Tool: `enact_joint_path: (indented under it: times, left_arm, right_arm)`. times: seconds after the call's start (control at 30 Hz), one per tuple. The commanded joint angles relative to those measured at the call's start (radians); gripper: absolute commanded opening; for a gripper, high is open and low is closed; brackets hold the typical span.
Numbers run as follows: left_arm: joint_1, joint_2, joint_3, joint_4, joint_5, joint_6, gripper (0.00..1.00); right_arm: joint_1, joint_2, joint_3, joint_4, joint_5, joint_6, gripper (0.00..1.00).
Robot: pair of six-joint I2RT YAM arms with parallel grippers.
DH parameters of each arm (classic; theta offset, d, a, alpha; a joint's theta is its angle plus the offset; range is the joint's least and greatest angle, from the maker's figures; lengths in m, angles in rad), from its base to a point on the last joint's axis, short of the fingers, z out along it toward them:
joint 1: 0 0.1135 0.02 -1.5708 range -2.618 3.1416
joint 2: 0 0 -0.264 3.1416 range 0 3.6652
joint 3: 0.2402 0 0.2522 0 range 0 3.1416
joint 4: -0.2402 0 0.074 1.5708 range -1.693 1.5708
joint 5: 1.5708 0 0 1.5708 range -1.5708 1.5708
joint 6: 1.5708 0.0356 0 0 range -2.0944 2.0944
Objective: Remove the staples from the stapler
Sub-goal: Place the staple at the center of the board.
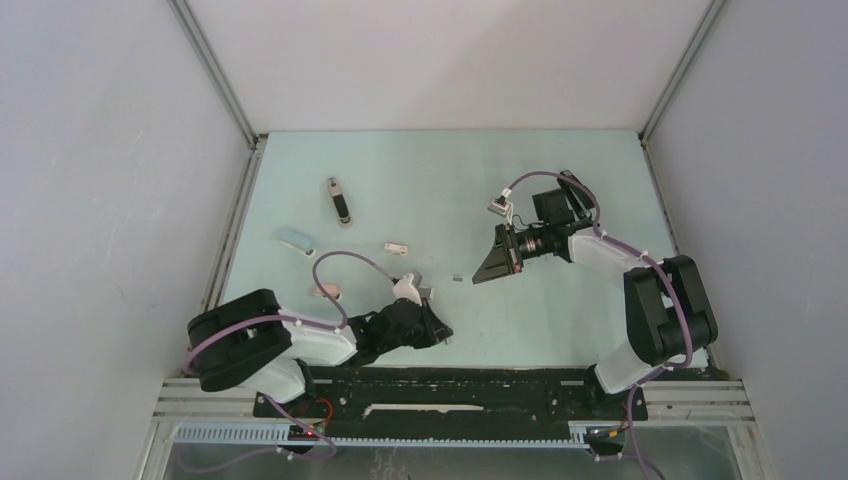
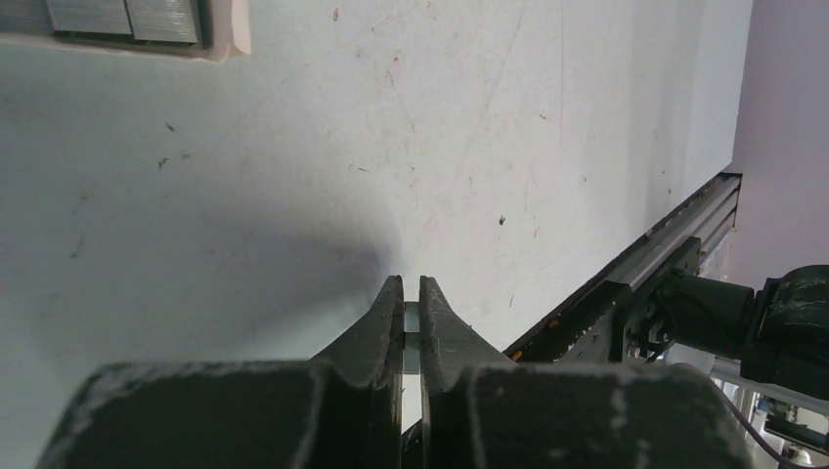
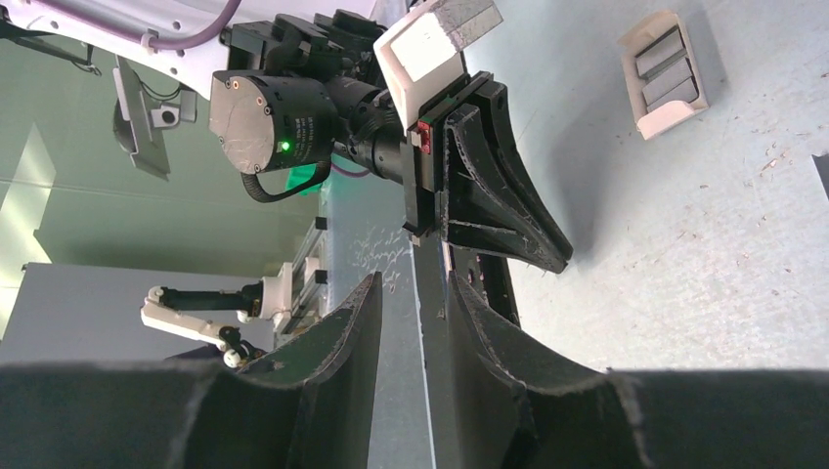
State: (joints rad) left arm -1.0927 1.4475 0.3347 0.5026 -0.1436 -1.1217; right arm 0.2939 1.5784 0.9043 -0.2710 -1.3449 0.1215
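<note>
Table (image 1: 556,173): stapler (image 1: 340,201) lies far-left, well apart from both grippers; unloading judged largely done. Left gripper (image 2: 412,290): low over table, fingers pressed nearly together on a thin grey sliver, appar. staples (image 2: 412,322), prob. held for set-down. Right gripper (image 3: 415,293): fingers spread, empty, facing the left one, prob. on standby. White box (image 3: 665,73) w/ grey strips lies near.

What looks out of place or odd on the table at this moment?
A tiny grey bit, perhaps loose staples, lies alone on the table, right of the small open white box that holds staple bars. The stapler lies apart, farther back on the left. Nothing looks spilled or broken.
</note>
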Motion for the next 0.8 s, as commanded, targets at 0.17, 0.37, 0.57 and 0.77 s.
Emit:
enact_joint_path:
  times: [0.17,0.37,0.57,0.77]
  left_arm:
    - [0.023,0.014,-0.031,0.012,-0.012,0.033,0.1]
    - [0.047,0.03,-0.038,0.034,-0.003,0.034,0.1]
    - [0.059,0.063,-0.045,0.055,0.011,0.031,0.11]
    - [0.078,0.077,-0.045,0.054,0.013,0.03,0.14]
  right_arm:
    - [-0.004,-0.023,0.027,-0.003,-0.019,-0.02,0.39]
    - [-0.004,-0.019,0.027,-0.002,-0.022,-0.021,0.39]
    - [-0.004,-0.018,0.028,-0.002,-0.025,-0.019,0.39]
    - [-0.002,-0.014,0.026,-0.001,-0.025,-0.02,0.39]
